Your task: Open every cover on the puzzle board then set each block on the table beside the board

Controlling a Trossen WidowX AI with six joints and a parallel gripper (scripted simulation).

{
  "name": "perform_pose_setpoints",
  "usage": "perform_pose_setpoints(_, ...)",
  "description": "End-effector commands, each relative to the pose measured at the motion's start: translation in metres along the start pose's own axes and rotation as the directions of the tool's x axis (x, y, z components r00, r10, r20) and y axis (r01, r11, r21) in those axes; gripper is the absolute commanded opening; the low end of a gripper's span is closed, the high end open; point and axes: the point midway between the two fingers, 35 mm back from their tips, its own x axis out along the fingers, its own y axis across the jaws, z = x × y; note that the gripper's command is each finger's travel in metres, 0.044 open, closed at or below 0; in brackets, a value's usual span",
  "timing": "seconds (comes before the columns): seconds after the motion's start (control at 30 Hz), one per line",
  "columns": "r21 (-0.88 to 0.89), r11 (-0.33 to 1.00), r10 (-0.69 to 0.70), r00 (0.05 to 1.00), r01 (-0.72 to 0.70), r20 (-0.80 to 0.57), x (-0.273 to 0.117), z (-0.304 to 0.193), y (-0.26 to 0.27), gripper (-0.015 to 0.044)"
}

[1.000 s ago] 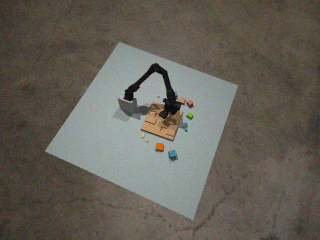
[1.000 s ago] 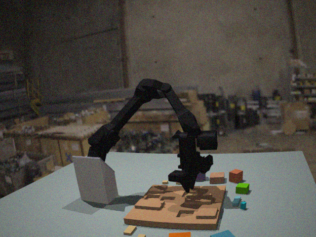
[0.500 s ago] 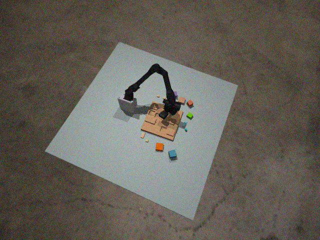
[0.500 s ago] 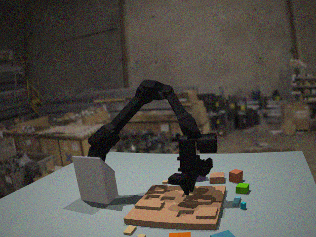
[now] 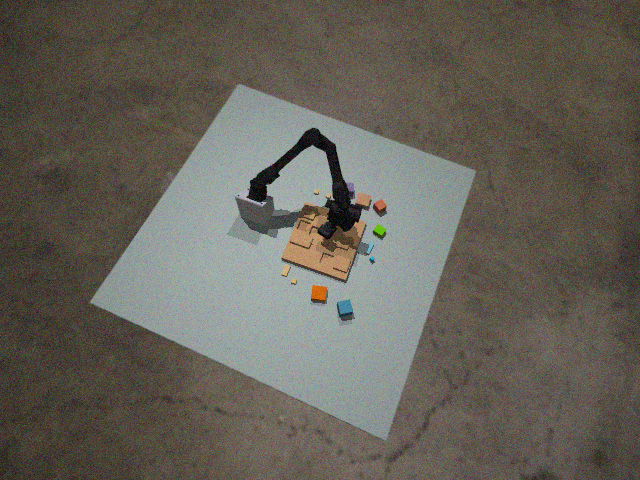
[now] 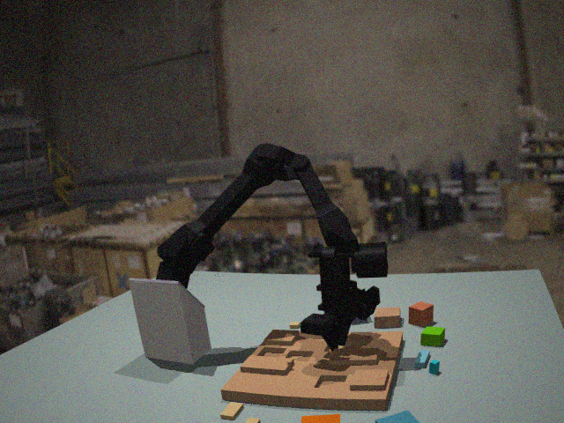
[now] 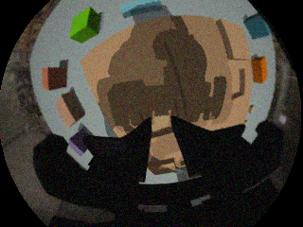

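The tan puzzle board (image 5: 305,258) (image 6: 291,393) (image 7: 97,61) lies flat in front of the arm. A raised cover (image 5: 301,239) (image 6: 263,365) is at its near left, another cover (image 6: 369,378) at its near right beside a recess (image 6: 330,379). A third raised cover (image 6: 364,359) lies in shadow. My gripper (image 6: 333,346) (image 7: 161,119) points down low over the board, fingers partly apart, nothing seen held. Whether the tips touch the board, and what the shadowed wells hold, I cannot tell. Off the board stand a green block (image 5: 379,230) (image 6: 433,337) and an orange block (image 5: 318,293) (image 7: 259,70).
Also around the board are a red block (image 5: 379,206) (image 6: 420,314), a salmon block (image 5: 363,200) (image 6: 387,318), a purple block (image 5: 350,189), a blue block (image 5: 344,308), a light-blue flat piece (image 5: 370,247), a tiny teal cube (image 6: 434,367) and small tan pieces (image 5: 285,270).
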Motion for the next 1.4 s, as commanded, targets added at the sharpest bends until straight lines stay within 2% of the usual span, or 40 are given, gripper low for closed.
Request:
perform_pose_setpoints(0.0,0.0,1.0,0.0,1.0,0.0,0.001,-0.001,0.0,0.0,0.0124)
perform_pose_setpoints(0.23,0.0,1.0,0.0,1.0,0.0,0.001,-0.001,0.0,0.0,0.008)
perform_pose_setpoints(1.37,0.003,1.0,-0.002,1.0,0.002,0.0,-0.039,0.001,-0.001,0.008)
